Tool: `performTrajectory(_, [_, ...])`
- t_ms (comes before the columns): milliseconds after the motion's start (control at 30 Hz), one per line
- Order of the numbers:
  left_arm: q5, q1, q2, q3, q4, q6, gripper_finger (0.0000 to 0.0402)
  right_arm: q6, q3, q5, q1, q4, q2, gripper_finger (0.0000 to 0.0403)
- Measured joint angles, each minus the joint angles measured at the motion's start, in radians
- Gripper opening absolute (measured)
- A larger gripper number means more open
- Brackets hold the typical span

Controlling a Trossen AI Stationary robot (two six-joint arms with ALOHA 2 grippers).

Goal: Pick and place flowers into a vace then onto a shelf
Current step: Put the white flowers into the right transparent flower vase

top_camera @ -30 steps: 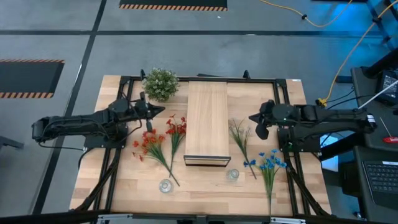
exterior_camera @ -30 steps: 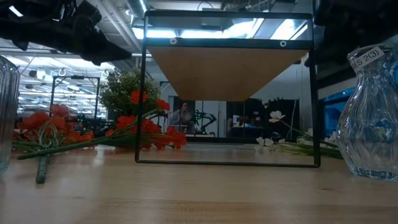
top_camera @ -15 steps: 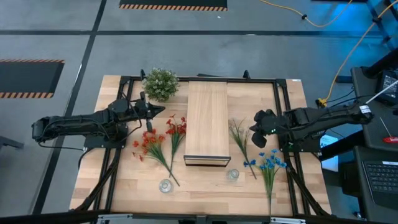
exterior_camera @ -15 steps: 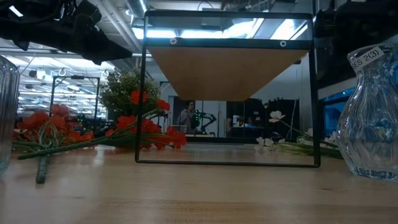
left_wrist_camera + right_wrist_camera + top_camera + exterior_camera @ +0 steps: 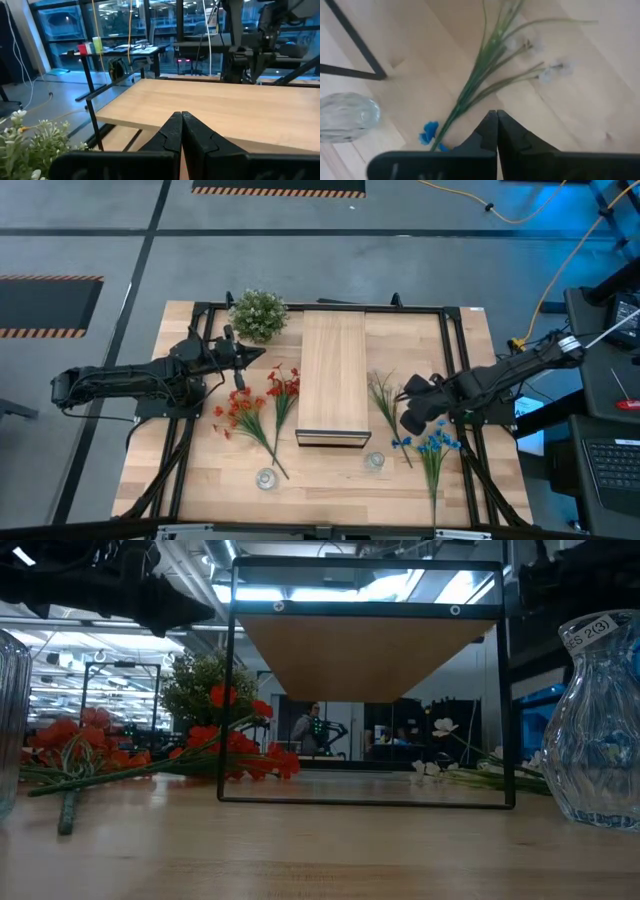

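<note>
Over the last second we see the right end effector swing from about 3 o'clock of the shelf down toward 4 o'clock, ending above the white spray and just beside the blue spray. The left end effector has stayed at 9 o'clock of the shelf, above the red sprays.

Both end effectors have their fingers pressed together and hold nothing; the right wrist view shows the white spray's stems on the counter beyond the fingertips.

We count two red sprays, one white spray, one blue spray, two glass vases at 6 o'clock of the counter, one shelf and one bushy plant at 11 o'clock.
</note>
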Motion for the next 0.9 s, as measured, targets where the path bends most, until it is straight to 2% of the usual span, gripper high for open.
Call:
performTrajectory(300, [-0.001, 0.000, 0.000, 0.000, 0.023, 0.034, 0.0004, 0.047, 0.007, -0.005, 0.022, 0.003, 0.049, 0.0019])
performTrajectory(433, [-0.001, 0.000, 0.000, 0.000, 0.023, 0.034, 0.0004, 0.091, 0.007, -0.007, 0.022, 0.008, 0.050, 0.0041])
performTrajectory(900, [-0.002, 0.000, 0.000, 0.000, 0.022, 0.034, 0.0004, 0.088, 0.007, -0.034, 0.022, 0.061, 0.059, 0.0211])
